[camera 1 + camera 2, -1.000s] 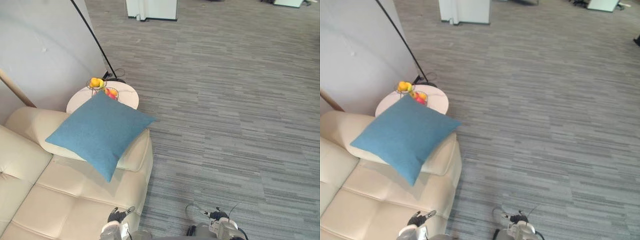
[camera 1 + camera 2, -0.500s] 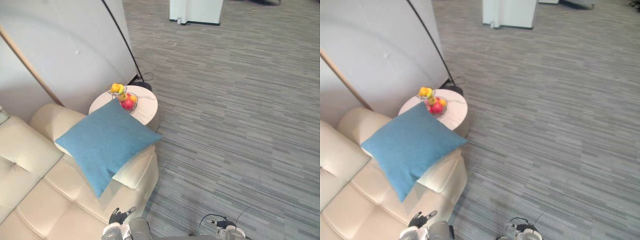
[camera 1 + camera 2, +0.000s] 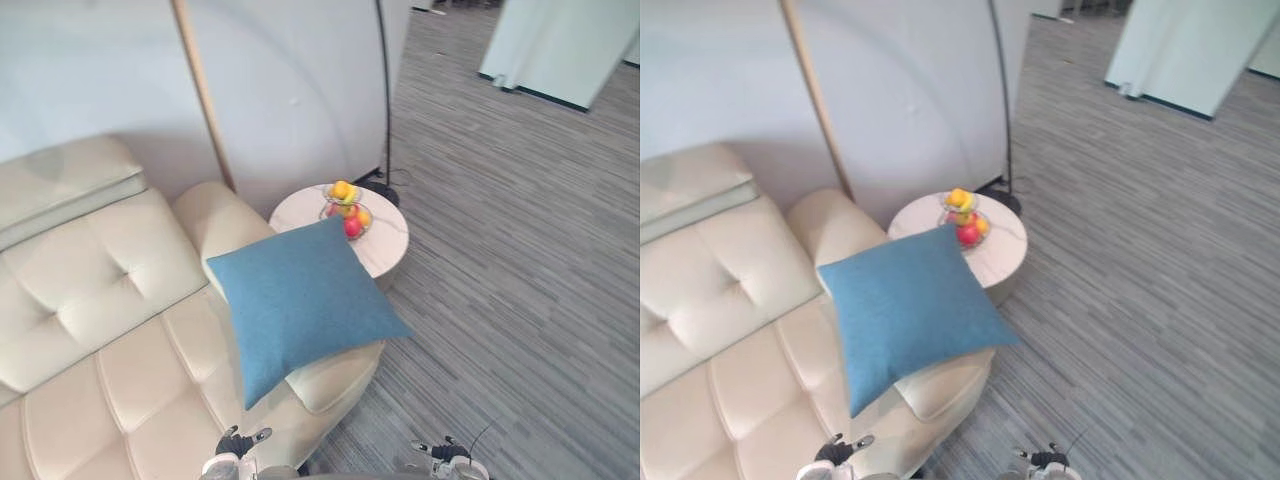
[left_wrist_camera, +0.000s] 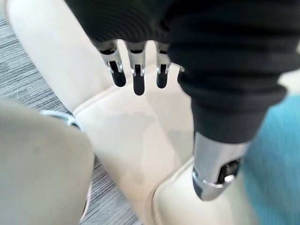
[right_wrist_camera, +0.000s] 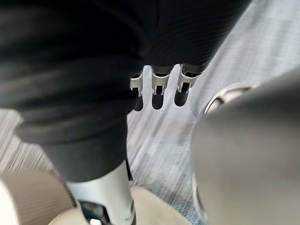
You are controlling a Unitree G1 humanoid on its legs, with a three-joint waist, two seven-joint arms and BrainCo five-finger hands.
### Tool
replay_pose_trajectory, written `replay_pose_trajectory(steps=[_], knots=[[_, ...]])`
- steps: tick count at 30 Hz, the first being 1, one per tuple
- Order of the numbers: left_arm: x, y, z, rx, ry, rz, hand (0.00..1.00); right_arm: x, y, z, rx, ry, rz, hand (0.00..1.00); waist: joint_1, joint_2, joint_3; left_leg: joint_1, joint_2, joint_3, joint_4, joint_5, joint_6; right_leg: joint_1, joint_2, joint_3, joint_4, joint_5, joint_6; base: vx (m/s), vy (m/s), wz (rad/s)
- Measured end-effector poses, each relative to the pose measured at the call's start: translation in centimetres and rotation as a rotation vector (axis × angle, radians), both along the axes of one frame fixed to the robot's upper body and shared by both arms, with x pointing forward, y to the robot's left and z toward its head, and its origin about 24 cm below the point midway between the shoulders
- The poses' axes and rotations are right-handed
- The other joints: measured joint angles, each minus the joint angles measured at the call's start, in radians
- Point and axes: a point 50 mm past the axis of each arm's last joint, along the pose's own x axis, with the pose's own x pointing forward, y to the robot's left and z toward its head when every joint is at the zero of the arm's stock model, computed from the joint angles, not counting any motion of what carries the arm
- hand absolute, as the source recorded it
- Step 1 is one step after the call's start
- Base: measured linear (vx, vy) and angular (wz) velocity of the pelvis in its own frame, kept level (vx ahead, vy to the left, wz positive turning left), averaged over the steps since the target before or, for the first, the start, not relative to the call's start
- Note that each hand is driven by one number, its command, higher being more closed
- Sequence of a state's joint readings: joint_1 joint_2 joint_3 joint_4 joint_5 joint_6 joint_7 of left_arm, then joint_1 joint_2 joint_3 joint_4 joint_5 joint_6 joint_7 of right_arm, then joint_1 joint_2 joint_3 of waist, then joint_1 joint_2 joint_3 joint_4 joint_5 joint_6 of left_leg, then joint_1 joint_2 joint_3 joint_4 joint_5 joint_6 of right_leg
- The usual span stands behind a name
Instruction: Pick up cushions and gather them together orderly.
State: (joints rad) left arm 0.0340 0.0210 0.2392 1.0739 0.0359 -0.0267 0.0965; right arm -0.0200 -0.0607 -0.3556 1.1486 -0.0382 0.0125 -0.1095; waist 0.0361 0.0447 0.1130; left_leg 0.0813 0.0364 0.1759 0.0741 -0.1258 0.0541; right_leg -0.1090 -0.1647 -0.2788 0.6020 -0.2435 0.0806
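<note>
Cushion (image 3: 300,300) hides part of sofa armrest (image 3: 335,378); left hand (image 4: 137,70) and right hand (image 5: 158,91) dangle loose-fingered, empty

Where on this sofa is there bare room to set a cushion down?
The sofa seat is bare from the backrest across to the blue cushion: the widest free patch. The armrest is crowded: the cushion lies over it and overhangs. The round side table beyond holds a fruit bowl, leaving little bare top. The grey carpet beside it is open.

Cushion (image 3: 300,305) on sofa (image 3: 110,300) armrest, side table (image 3: 388,245) beside armrest, fruit bowl (image 3: 347,210) on table
</note>
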Motion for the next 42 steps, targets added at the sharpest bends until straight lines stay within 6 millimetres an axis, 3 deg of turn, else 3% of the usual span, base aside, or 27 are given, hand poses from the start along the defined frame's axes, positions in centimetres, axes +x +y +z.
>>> replay_pose_trajectory(steps=[2, 3, 4, 5, 7, 8, 10, 13, 17, 23, 26, 27, 32, 36, 42], knots=[[0.0, 0.0, 0.0, -0.002, 0.003, 0.005, 0.00, 0.4, 0.0, 0.1, 0.000, -0.015, 0.011, 0.00, -0.005, -0.001, 0.001, 0.000, 0.002, -0.059, -0.001, -0.008, -0.013, -0.046, 0.061, 0.129, -0.155, 0.021, 0.008, 0.15, -0.129, 1.01], [-0.1, 0.1, 0.0, -0.001, 0.006, 0.011, 0.00, 0.4, 0.1, 0.1, 0.002, -0.015, 0.011, 0.00, -0.011, -0.006, -0.001, -0.003, -0.004, -0.099, 0.004, -0.016, -0.030, -0.051, 0.086, 0.223, -0.256, 0.064, 0.015, 0.12, -0.142, 1.18], [-0.2, 0.2, 0.0, -0.002, 0.010, 0.020, 0.00, 0.3, 0.2, 0.0, 0.005, -0.010, 0.010, 0.00, -0.020, -0.022, -0.004, -0.003, -0.018, -0.132, 0.012, -0.026, -0.045, -0.051, 0.082, 0.265, -0.301, 0.117, -0.004, 0.25, -0.295, 1.52], [-0.2, 0.7, 0.0, 0.007, 0.005, 0.044, 0.00, -0.1, 0.7, -0.2, 0.021, 0.002, 0.008, 0.00, -0.024, -0.068, -0.006, 0.000, -0.055, -0.173, 0.024, -0.040, -0.060, -0.044, 0.057, 0.278, -0.334, 0.194, -0.016, 0.26, -0.309, 1.18], [-0.4, 0.5, 0.0, -0.006, 0.003, 0.096, 0.00, 0.2, 0.7, -0.1, 0.025, -0.002, 0.004, 0.00, -0.012, -0.044, -0.012, -0.028, -0.020, -0.188, 0.060, -0.058, -0.089, -0.043, 0.068, 0.230, -0.320, 0.143, -0.033, 0.29, -0.311, 0.73], [-0.3, -0.2, -0.1, -0.025, -0.004, 0.112, 0.00, 0.5, 0.6, 0.0, 0.021, -0.009, 0.006, 0.00, -0.011, -0.017, -0.013, -0.049, 0.003, -0.209, 0.071, -0.067, -0.105, -0.044, 0.082, 0.197, -0.335, 0.134, -0.042, 0.26, -0.226, 0.53], [-0.1, -0.8, -0.1, -0.042, -0.011, 0.117, 0.00, 0.6, 0.1, 0.1, 0.011, -0.012, 0.000, 0.00, -0.016, 0.008, -0.015, -0.065, 0.034, -0.208, 0.065, -0.056, -0.122, -0.027, 0.096, 0.137, -0.365, 0.127, -0.055, 0.26, -0.207, 0.77], [0.1, -0.6, 0.0, -0.036, -0.016, 0.116, 0.00, 0.1, 0.1, 0.0, 0.020, -0.003, -0.044, 0.00, -0.023, -0.003, -0.009, -0.060, 0.068, -0.146, 0.059, -0.033, -0.157, 0.030, 0.109, 0.073, -0.404, 0.125, -0.060, 0.19, -0.135, 0.68], [1.0, -0.8, 0.4, -0.022, -0.048, 0.050, 0.00, -0.1, -0.6, 0.1, 0.001, -0.003, -0.076, 0.00, -0.029, -0.023, -0.017, -0.055, 0.073, 0.025, 0.031, -0.005, -0.148, 0.082, 0.101, 0.018, -0.462, 0.126, -0.060, 0.10, -0.019, 0.42], [1.6, 1.4, 1.0, 0.037, -0.083, 0.057, 0.00, 0.0, -2.3, 0.6, -0.053, -0.027, -0.100, 0.00, -0.030, -0.041, -0.033, -0.031, 0.050, 0.039, -0.026, 0.037, -0.151, 0.121, 0.090, 0.013, -0.510, 0.140, -0.057, 0.06, 0.027, 0.16], [2.8, 3.6, 2.2, 0.090, -0.154, 0.113, 0.00, 1.3, -4.4, 1.9, -0.125, -0.100, -0.099, 0.00, -0.037, -0.039, -0.035, -0.003, 0.047, 0.051, -0.082, 0.084, -0.159, 0.128, 0.091, 0.018, -0.518, 0.161, -0.061, 0.01, 0.014, 0.11], [3.4, 5.1, 3.2, 0.128, -0.203, 0.149, 0.00, 2.8, -6.0, 3.4, -0.184, -0.179, -0.090, 0.00, -0.038, -0.037, -0.035, -0.001, 0.042, 0.064, -0.110, 0.102, -0.154, 0.127, 0.092, 0.020, -0.524, 0.165, -0.063, -0.07, 0.005, 0.03], [5.5, 7.5, 5.8, 0.220, -0.332, 0.156, 0.00, 6.2, -9.2, 7.1, -0.312, -0.341, -0.065, 0.00, -0.040, -0.023, -0.046, -0.003, 0.042, 0.063, -0.154, 0.121, -0.141, 0.109, 0.100, 0.019, -0.539, 0.176, -0.064, -0.07, 0.002, 0.05], [7.3, 8.0, 7.3, 0.232, -0.414, 0.161, 0.00, 8.3, -9.1, 8.4, -0.329, -0.408, -0.042, 0.00, -0.043, -0.020, -0.047, -0.027, 0.041, 0.062, -0.176, 0.144, -0.138, 0.089, 0.106, 0.019, -0.562, 0.200, -0.069, -0.14, -0.001, 0.04], [8.8, 6.5, 8.1, 0.212, -0.466, 0.093, 0.00, 9.6, -7.6, 8.9, -0.318, -0.451, 0.022, 0.00, -0.049, -0.018, -0.047, -0.055, 0.043, 0.064, -0.183, 0.161, -0.123, 0.072, 0.114, 0.025, -0.581, 0.216, -0.079, -0.17, -0.010, 0.04]])
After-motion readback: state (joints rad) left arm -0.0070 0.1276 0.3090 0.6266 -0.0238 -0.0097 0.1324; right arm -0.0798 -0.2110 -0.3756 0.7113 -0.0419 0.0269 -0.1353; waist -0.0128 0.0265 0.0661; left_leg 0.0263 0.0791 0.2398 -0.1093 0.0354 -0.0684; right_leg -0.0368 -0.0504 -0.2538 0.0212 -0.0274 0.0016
